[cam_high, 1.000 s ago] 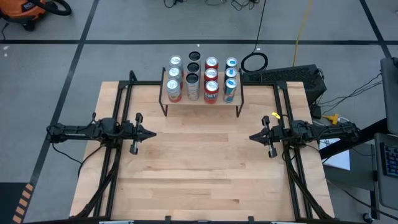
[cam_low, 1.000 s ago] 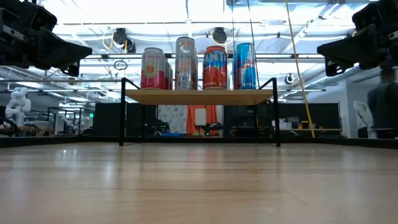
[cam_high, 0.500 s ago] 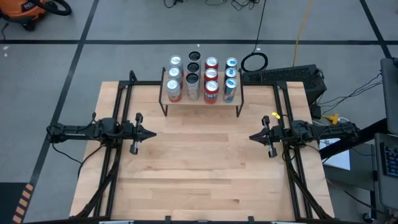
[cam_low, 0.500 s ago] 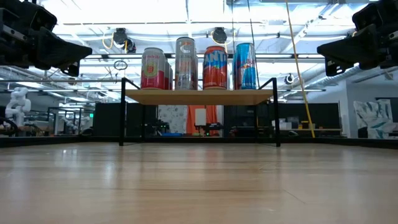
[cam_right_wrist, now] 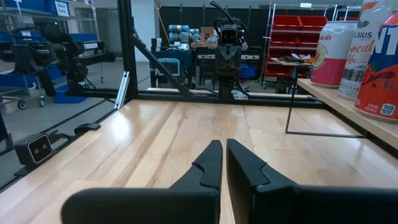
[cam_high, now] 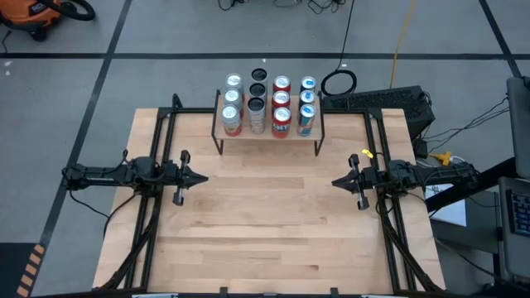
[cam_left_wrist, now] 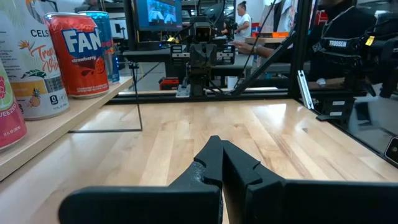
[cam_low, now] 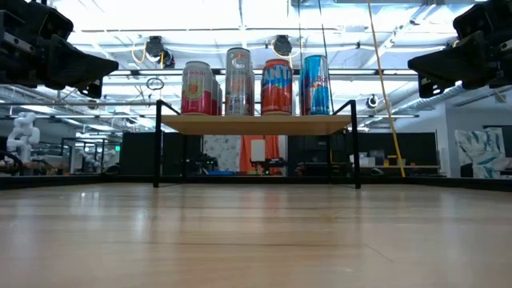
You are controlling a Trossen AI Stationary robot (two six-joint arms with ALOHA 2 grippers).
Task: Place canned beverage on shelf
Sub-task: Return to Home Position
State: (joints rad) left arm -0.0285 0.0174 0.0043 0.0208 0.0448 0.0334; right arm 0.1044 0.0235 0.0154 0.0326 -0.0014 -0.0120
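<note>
High view, shelf: You are looking down on a small low shelf (cam_high: 267, 138), a light wooden board on thin black legs, at the far edge of the pale wooden tabletop (cam_high: 265, 232).
High view, cans: Upright drink cans fill the board in four files. The three pink and white soda cans (cam_high: 232, 99) make up the file at the shelf's left end.
High view, grippers: The dark left gripper (cam_high: 201, 177) and the dark right gripper (cam_high: 335, 183) sit in front of the shelf, one beyond each end. Their tips point at each other, well apart from the shelf.
Low view, shelf: The shelf (cam_low: 256, 125) carries a pink and white soda can (cam_low: 197, 89) at its left end. Beside it stand a silver can (cam_low: 238, 82), a red can (cam_low: 277, 86) and a blue can (cam_low: 316, 85).
Low view, grippers: The left gripper (cam_low: 108, 66) and right gripper (cam_low: 416, 66) hang raised outside the shelf's two ends.
Left wrist view: The left gripper (cam_left_wrist: 222, 152) is closed with its tips together, holding nothing. The shelf (cam_left_wrist: 62, 121) runs alongside it, not ahead.
Right wrist view: The right gripper (cam_right_wrist: 224, 155) is closed to a sliver and empty. The shelf (cam_right_wrist: 348, 112) lies off to its side, with a pink and white soda can (cam_right_wrist: 333, 53) at its far end.
Judgement for you: The left arm is nearer the pink and white file. Every can in view already stands with its long axis vertical on the shelf, so the placing looks complete. What remains seems to be settling both arms at rest, clear of the shelf.
</note>
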